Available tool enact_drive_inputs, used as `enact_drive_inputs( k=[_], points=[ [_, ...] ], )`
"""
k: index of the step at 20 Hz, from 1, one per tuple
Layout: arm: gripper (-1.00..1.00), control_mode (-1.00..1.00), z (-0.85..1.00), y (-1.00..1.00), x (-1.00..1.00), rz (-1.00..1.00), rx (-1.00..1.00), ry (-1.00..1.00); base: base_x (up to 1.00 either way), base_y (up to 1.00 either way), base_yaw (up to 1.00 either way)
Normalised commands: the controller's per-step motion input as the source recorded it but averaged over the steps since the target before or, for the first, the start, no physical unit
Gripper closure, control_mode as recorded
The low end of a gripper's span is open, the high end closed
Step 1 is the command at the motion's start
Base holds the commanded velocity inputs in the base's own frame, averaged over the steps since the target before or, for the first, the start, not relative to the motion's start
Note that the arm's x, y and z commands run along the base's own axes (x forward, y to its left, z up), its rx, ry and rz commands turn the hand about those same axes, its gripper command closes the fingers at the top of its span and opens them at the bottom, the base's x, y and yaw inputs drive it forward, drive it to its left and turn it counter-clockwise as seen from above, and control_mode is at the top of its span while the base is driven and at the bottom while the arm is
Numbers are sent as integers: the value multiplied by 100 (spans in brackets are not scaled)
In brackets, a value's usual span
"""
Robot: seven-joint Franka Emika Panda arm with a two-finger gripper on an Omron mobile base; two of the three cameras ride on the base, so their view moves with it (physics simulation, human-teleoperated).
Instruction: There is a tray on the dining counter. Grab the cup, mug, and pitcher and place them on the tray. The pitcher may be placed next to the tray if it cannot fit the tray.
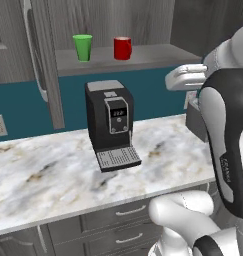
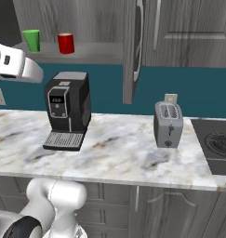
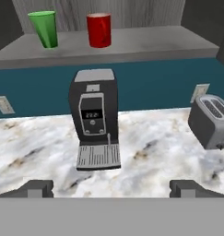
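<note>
The green cup (image 1: pixel 83 47) (image 2: pixel 32 40) (image 3: pixel 44 29) and the red mug (image 1: pixel 122 48) (image 2: pixel 65 43) (image 3: pixel 99 30) stand upright side by side on a grey shelf (image 1: pixel 143 59) (image 3: pixel 145 44) above the teal wall, the cup to the left. My gripper (image 3: pixel 114 189) is open and holds nothing. It hangs over the marbled worktop, well short of the shelf and slightly above its level, facing the wall. The tray, the dining counter and the pitcher are out of view.
A black coffee machine (image 1: pixel 110 122) (image 2: pixel 67 109) (image 3: pixel 96 117) stands on the marbled worktop (image 1: pixel 53 175) below the shelf. A grey toaster (image 2: pixel 168 123) (image 3: pixel 210 120) sits to its right, with a stove (image 2: pixel 216 144) beyond. An open cabinet door (image 1: pixel 43 60) (image 2: pixel 134 46) juts out beside the shelf.
</note>
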Motion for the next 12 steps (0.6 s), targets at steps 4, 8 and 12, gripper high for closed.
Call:
enact_drive_inputs(
  k=[4,8,12],
  points=[
    [-100,-100,0,-54,34,2,0,0,0,0,0],
    [-100,-100,0,-36,57,10,0,0,0,0,0],
    [-100,-100,0,-10,40,13,0,-20,0,0,0]
  ],
)
